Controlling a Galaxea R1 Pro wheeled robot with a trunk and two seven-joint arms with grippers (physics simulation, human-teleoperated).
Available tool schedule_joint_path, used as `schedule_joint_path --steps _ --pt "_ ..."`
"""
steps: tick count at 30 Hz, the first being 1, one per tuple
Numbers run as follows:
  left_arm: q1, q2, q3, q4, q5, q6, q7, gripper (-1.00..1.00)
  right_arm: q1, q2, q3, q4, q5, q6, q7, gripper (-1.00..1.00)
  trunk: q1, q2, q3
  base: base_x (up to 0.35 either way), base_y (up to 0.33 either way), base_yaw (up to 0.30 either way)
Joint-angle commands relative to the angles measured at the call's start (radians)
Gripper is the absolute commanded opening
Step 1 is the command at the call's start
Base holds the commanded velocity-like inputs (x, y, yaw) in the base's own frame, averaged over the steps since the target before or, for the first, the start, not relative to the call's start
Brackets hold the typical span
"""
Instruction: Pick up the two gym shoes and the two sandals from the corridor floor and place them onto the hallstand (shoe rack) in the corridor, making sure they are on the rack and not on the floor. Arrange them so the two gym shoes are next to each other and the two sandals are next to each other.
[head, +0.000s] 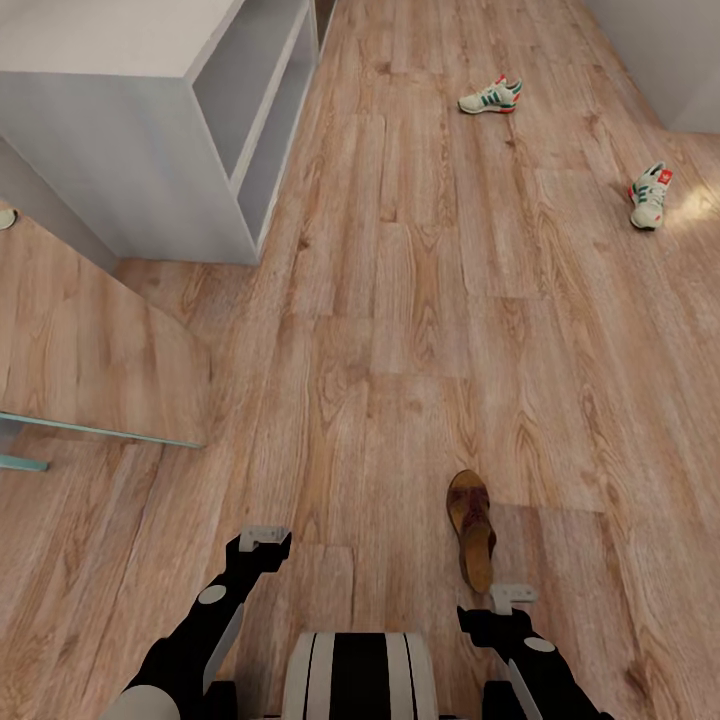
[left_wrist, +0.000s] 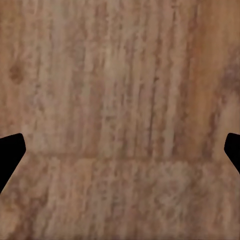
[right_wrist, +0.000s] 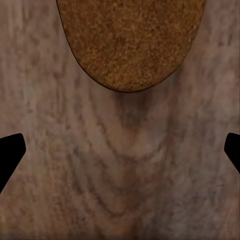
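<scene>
Both claws, left (head: 265, 541) and right (head: 512, 597), hang open and empty. One sandal (head: 472, 527) lies on the floor (head: 400, 330) just ahead of the right claw; sneakers (head: 491, 96) (head: 649, 194) lie far off at 1 o'clock. Risk: the claw descends short of the heel and pinches only floor.

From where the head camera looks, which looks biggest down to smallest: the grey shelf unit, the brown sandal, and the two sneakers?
1. The grey shelf unit, by far the largest.
2. The brown sandal, though it lies nearest the camera, which flatters it.
3. The two sneakers, one far ahead and one toward the right, look alike; I won't rank them.
</scene>
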Motion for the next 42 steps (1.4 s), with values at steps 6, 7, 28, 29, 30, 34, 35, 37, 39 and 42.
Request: schedule_joint_path --steps 6,7,28,29,30,34,35,37,39,42 --pt "0.000 0.000 0.001 0.001 -0.001 -0.002 -0.003 1.00 0.000 0.000 0.000 -0.002 -0.001 0.005 0.000 1.00 0.000 0.000 -0.001 0.068 0.008 0.000" --pt "0.000 0.000 0.001 0.001 -0.001 -0.002 -0.003 1.00 0.000 0.000 0.000 -0.002 -0.001 0.005 0.000 1.00 0.000 0.000 -0.001 0.212 0.035 0.000" --pt "0.000 0.000 0.001 0.001 -0.001 -0.002 -0.003 1.00 0.000 0.000 0.000 -0.002 -0.001 0.005 0.000 1.00 0.000 0.000 -0.001 0.056 0.004 0.000" --pt "0.000 0.000 0.001 0.001 -0.001 -0.002 -0.003 1.00 0.000 0.000 0.000 -0.002 -0.001 0.005 0.000 1.00 0.000 0.000 -0.001 0.000 0.000 0.000" --pt "0.000 0.000 0.001 0.001 -0.001 -0.002 -0.003 1.00 0.000 0.000 0.000 -0.002 -0.001 0.005 0.000 1.00 0.000 0.000 -0.001 0.000 0.000 0.000" --pt "0.000 0.000 0.001 0.001 -0.001 -0.002 -0.003 1.00 0.000 0.000 0.000 -0.002 -0.001 0.005 0.000 1.00 0.000 0.000 -0.001 0.038 0.000 0.000" --pt "0.000 0.000 0.001 0.001 -0.001 -0.002 -0.003 1.00 0.000 0.000 0.000 -0.002 -0.001 0.005 0.000 1.00 0.000 0.000 -0.001 0.113 0.000 0.000" --pt "0.000 0.000 0.001 0.001 -0.001 -0.002 -0.003 1.00 0.000 0.000 0.000 -0.002 -0.001 0.005 0.000 1.00 0.000 0.000 -0.001 0.110 0.000 0.000" --pt "0.000 0.000 0.001 0.001 -0.001 -0.002 -0.003 1.00 0.000 0.000 0.000 -0.002 -0.001 0.005 0.000 1.00 0.000 0.000 -0.001 0.060 0.000 0.000" --pt "0.000 0.000 0.001 0.001 -0.001 -0.003 -0.003 1.00 0.000 0.000 0.000 -0.002 -0.001 0.005 0.000 1.00 0.000 0.000 -0.001 0.024 0.000 0.000"
